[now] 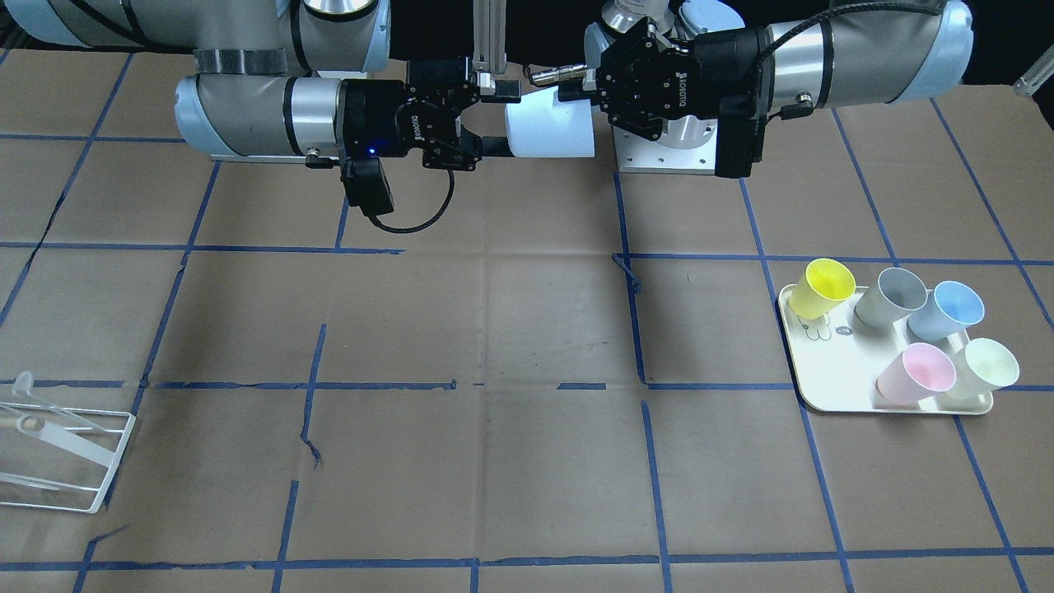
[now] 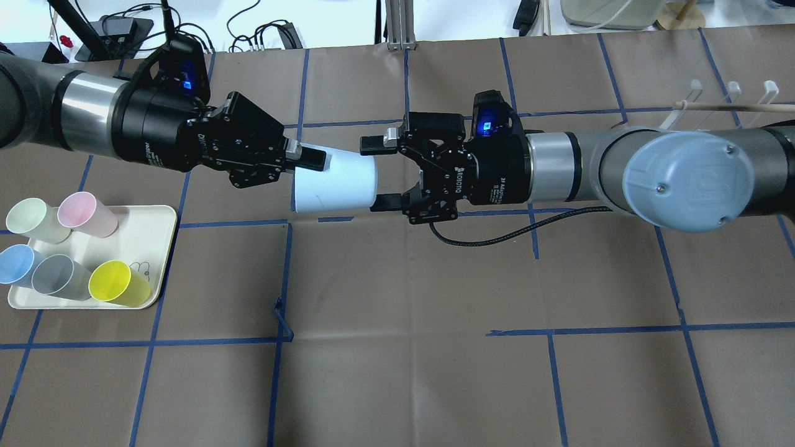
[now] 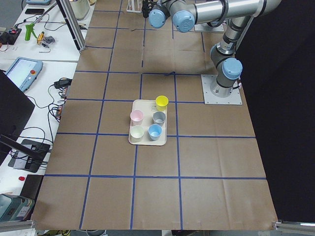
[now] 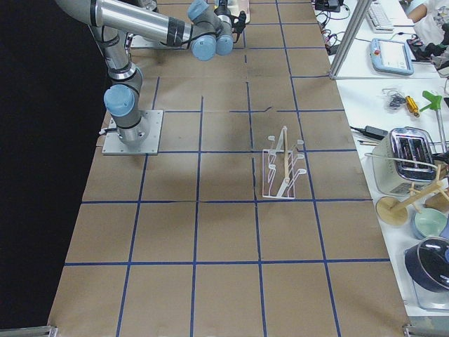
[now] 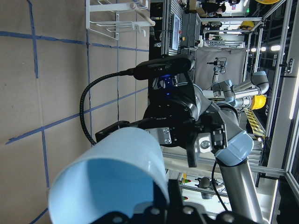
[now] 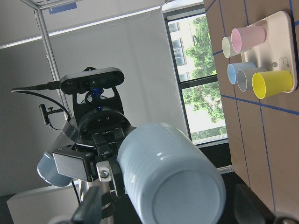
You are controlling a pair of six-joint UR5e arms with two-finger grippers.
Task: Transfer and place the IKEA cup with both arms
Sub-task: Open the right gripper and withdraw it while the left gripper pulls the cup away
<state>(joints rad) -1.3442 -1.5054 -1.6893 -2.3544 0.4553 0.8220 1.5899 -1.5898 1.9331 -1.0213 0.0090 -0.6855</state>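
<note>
The IKEA cup (image 2: 335,183) is pale blue and lies on its side in the air above the table, between the two grippers. My left gripper (image 2: 307,162) is shut on its rim, with one finger outside the wall and one inside. The cup's open mouth fills the left wrist view (image 5: 112,182). My right gripper (image 2: 378,174) is open, its two fingers straddling the cup's closed base without closing on it. The base faces the right wrist camera (image 6: 182,191). In the front view the cup (image 1: 550,123) hangs between the right gripper (image 1: 500,119) and the left gripper (image 1: 580,91).
A cream tray (image 2: 155,214) on the robot's left side holds yellow (image 2: 118,282), grey, sky-blue, pink and pale-green cups. A white wire rack (image 1: 58,453) stands on the right side. Brown paper with blue tape lines covers the table.
</note>
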